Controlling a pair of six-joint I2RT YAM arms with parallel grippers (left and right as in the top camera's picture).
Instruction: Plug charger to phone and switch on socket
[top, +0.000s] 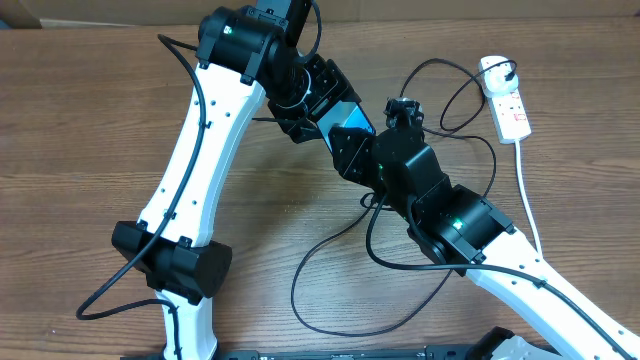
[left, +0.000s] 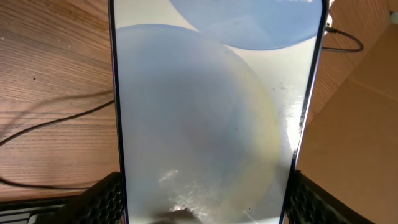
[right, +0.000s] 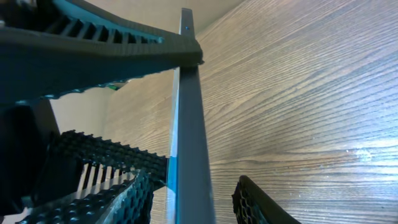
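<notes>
My L gripper (left: 204, 208) clamped the phone (top: 352, 124) by its long edges, held up mid-table. R gripper (right: 194, 200) straddled its thin edge, jaws apart, gap on one side. Phone prob. light, stiff, slick glass, fragile: take the edges, not the screen.

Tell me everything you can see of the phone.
The phone is a slim slab with a glossy pale blue-grey screen showing glare and smudges, and a thin dark rim. It is held above the wooden table, clamped across its width by the left gripper. Fingers of the right gripper straddle its grey edge, a gap showing on one side.
</notes>
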